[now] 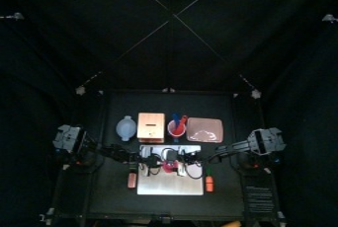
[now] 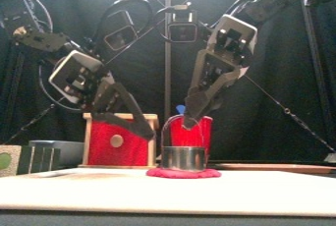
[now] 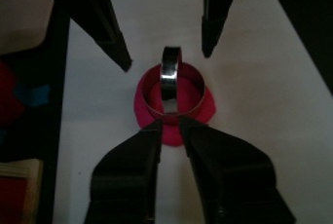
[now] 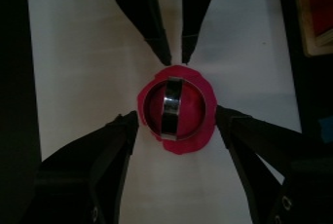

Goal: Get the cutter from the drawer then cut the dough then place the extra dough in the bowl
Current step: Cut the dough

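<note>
Left tool (image 3: 176,128) reaches the rim of the flat pink dough disc (image 2: 183,173); I cannot tell whether it pinches anything. My right tool (image 4: 177,121) is spread wide, one jaw on either side of that disc. The round metal cutter (image 2: 184,157) stands on the disc, which lies on the white cutting board (image 1: 172,184). My wrist views show the cutter centred on the disc. My front view shows it sitting level, with the pale wooden box with a red drawer front (image 2: 118,140) and the red cup (image 2: 192,134) behind the disc.

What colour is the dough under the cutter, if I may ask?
The dough is pinkish red; the front view shows it best.
</note>
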{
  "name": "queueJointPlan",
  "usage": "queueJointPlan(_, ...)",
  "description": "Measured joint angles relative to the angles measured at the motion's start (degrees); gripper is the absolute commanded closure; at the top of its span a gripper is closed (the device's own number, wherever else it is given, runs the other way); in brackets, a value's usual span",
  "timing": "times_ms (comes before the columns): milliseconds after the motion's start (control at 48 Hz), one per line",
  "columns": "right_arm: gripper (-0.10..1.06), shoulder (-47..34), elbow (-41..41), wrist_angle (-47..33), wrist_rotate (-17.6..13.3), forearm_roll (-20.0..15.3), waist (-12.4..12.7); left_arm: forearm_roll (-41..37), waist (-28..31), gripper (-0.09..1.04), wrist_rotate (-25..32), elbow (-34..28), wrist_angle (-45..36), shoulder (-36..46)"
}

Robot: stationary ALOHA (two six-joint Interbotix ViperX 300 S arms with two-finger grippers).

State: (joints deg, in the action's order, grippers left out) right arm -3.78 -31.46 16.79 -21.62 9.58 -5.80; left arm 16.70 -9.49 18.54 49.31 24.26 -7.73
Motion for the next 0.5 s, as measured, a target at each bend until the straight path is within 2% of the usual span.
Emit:
queueJointPlan(125,0.02,-0.09,1.67,3.6,-0.09,-0.97,0.0,0.0,0.0,0.49,0.7,-0.09,2.29,-2.37)
queueJointPlan(500,0.02,-2.02,3.96,5.19,-0.09,-1.23,0.0,0.0,0.09,0.51,0.7,-0.09,7.82,-6.15)
